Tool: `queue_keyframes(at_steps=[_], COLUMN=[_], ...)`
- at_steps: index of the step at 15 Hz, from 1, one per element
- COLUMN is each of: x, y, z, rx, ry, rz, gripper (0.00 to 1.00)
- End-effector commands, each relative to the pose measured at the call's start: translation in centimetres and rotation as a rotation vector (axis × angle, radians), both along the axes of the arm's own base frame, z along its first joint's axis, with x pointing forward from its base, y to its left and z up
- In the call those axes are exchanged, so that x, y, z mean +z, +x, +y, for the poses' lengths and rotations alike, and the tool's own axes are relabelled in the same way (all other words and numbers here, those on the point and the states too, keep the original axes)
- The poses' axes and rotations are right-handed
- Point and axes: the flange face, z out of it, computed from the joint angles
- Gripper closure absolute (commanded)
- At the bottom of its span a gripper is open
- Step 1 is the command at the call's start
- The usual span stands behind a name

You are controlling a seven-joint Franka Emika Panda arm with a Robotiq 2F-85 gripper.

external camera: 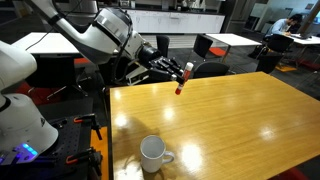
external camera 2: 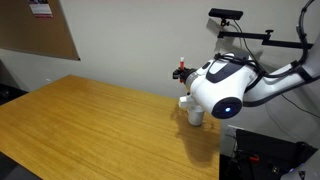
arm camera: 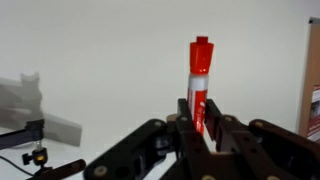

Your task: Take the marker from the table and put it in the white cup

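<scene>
1. Wrist view: gripper [arm camera: 203,128] jaws pinched narrow on the marker [arm camera: 200,85], upright, red cap at 12 o'clock.
2. In an exterior view, marker [external camera: 183,78] is airborne over the table [external camera: 240,110]; white cup [external camera: 152,153] at its 7 o'clock, well apart.

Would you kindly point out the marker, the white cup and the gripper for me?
marker [arm camera: 200,78]: wrist view, red barrel above the fingers.
white cup [external camera: 150,163]: in an exterior view, front wall.
gripper [arm camera: 200,118]: wrist view, midway between fingertips, shut on marker.
</scene>
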Motion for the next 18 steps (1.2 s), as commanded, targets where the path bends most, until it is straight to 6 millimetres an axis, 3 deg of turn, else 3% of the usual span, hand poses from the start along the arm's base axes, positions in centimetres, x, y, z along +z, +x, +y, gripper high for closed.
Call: queue_keyframes(at_steps=[1,7,18], x=[-2.5,-4.5,-5.2], y=[1.1,1.6,0.2], z=[-1.9,-3.0,-4.4], rx=[-0.111,-0.202,-0.362], ry=[-0.051,-0.073,-0.115], rz=[-0.034,-0.017,0.042], gripper=[0.95,0.95,0.95])
